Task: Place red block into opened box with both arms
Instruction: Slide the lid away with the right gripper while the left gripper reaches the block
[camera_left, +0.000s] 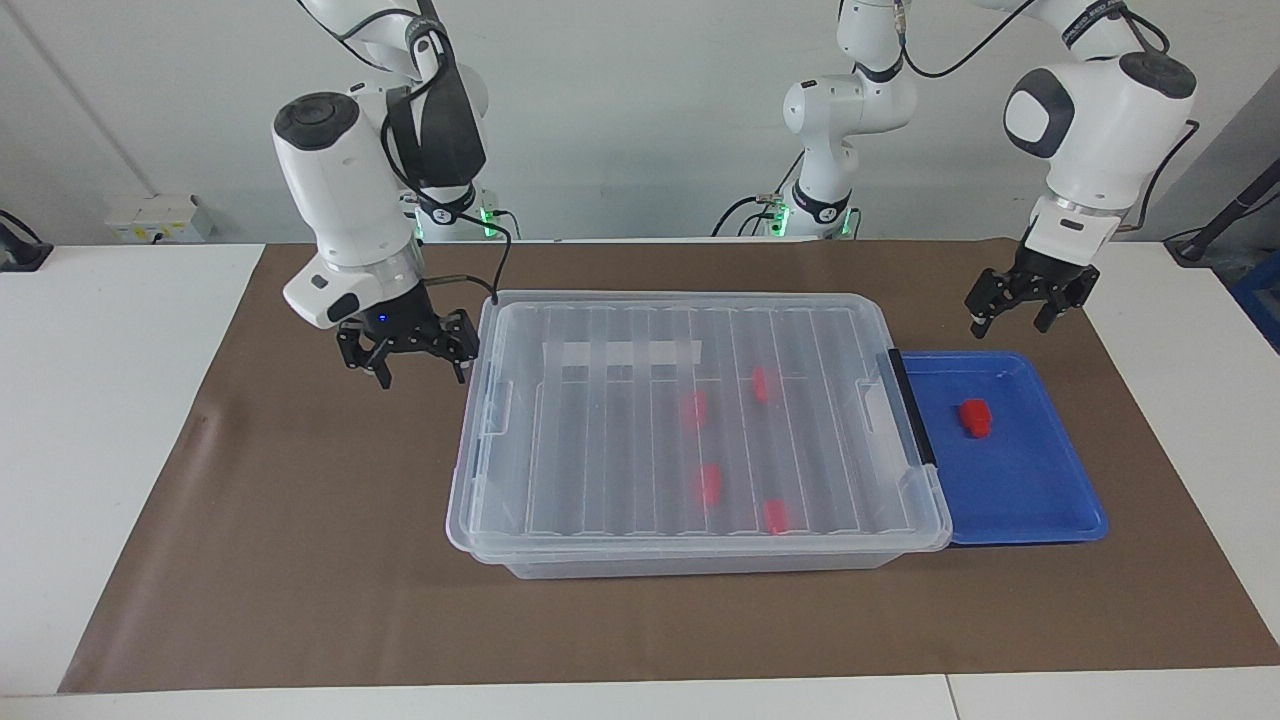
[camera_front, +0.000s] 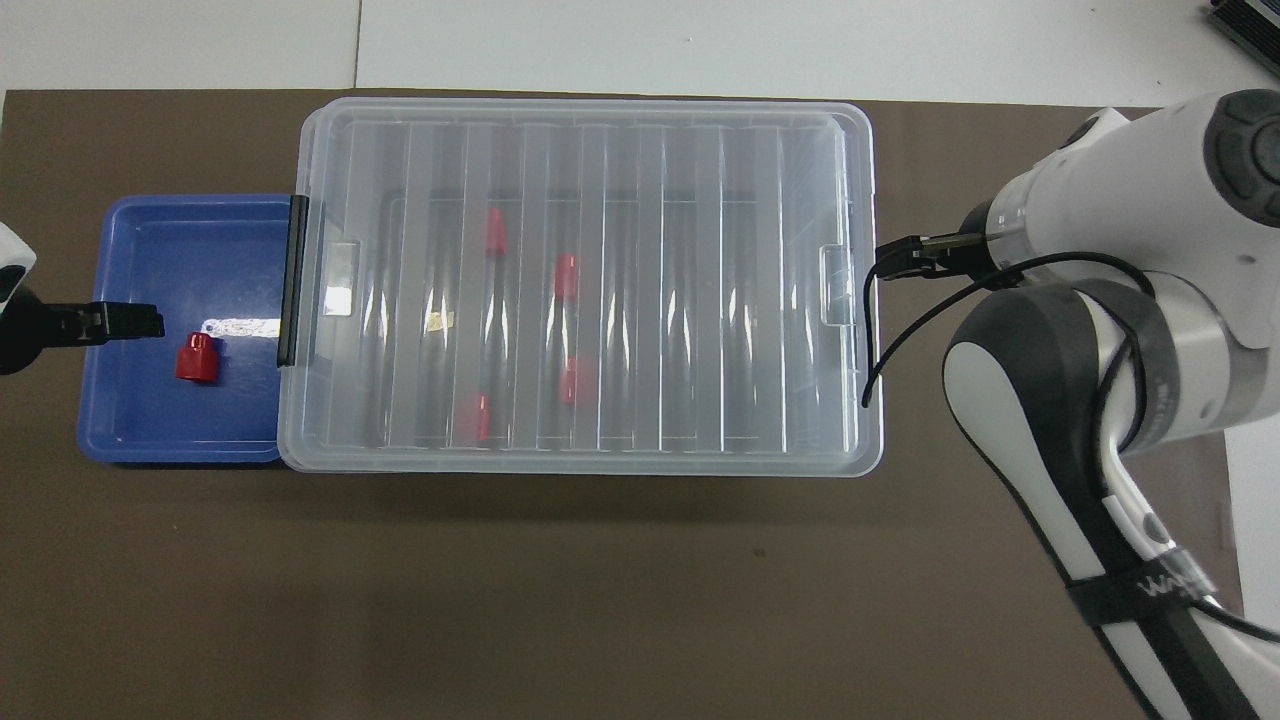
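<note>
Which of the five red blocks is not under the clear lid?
The red block lying alone in the blue tray; the other four sit inside the closed box.
</note>
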